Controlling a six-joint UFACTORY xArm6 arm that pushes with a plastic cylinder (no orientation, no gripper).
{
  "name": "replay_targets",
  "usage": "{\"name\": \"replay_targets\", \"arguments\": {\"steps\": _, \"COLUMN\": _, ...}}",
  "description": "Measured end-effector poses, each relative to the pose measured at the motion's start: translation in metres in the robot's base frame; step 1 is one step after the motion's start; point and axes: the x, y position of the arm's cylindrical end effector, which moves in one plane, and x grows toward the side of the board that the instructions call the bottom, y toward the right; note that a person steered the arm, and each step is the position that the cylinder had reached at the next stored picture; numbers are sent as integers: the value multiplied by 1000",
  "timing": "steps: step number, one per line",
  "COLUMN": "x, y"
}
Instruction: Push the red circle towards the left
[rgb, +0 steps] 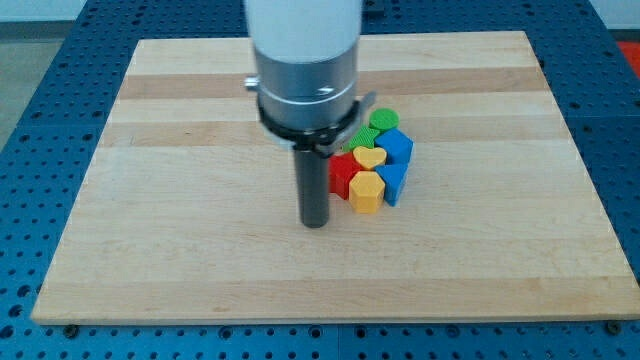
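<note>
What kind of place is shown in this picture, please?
Probably a robotics lab bench. A wooden board lies on a blue perforated table, small coloured blocks cluster near the board's middle, and my tip rests just left of the red block.

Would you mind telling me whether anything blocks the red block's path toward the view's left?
My tip stands just left of the red block, in front of its leftward path. Beyond it, the wooden board looks bare.
</note>
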Motion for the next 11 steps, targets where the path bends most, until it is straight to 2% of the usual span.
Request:
{"name": "replay_targets", "arguments": {"steps": 1, "x": -10, "y": -44}}
{"name": "replay_targets", "arguments": {"steps": 2, "x": -50, "y": -78}}
{"name": "replay_targets", "arguments": {"steps": 3, "x": -108, "y": -92}}
{"name": "replay_targets", "arguments": {"steps": 4, "x": -159, "y": -61}}
{"name": "replay_targets", "arguments": {"steps": 5, "x": -179, "y": 10}}
{"name": "replay_targets", "arguments": {"steps": 6, "x": -179, "y": 77}}
{"name": "replay_targets", "arguments": {"steps": 7, "x": -170, "y": 110}}
{"name": "replay_targets", "arguments": {"steps": 9, "x": -162, "y": 77}}
{"name": "replay_targets", "arguments": {"steps": 11, "x": -146, "y": 73}}
